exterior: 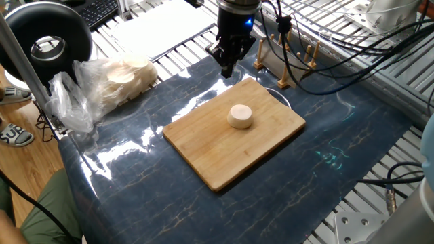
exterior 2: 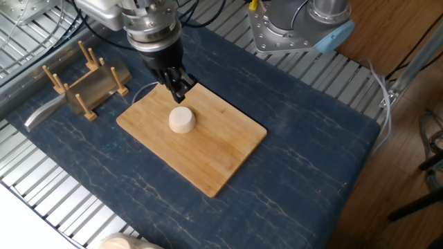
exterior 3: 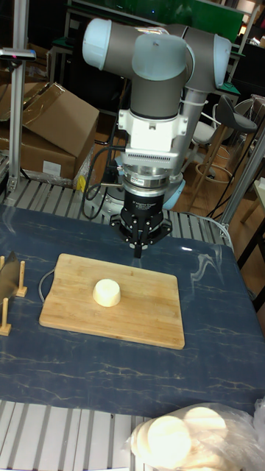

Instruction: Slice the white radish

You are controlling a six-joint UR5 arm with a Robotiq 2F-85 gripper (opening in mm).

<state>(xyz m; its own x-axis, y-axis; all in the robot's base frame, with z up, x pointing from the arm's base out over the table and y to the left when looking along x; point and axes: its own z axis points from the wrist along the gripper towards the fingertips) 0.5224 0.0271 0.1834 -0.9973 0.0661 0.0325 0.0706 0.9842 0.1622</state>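
Observation:
The white radish (exterior: 239, 115) (exterior 2: 182, 120) (exterior 3: 107, 292) is a short cream-white cylinder standing whole near the middle of a bamboo cutting board (exterior: 217, 159) (exterior 2: 218, 155) (exterior 3: 151, 309). My gripper (exterior: 228, 68) (exterior 2: 180, 93) (exterior 3: 138, 250) hangs point-down just over the board's back edge, behind the radish and apart from it. Its fingers are pressed together and hold nothing.
A wooden rack (exterior 2: 88, 81) (exterior: 286, 59) with a knife in it stands beside the board. A clear plastic bag of pale round slices (exterior: 116, 80) (exterior 3: 193, 436) lies at the mat's edge. A black ring lamp (exterior: 47, 37) stands beyond the bag. Cables hang behind the arm.

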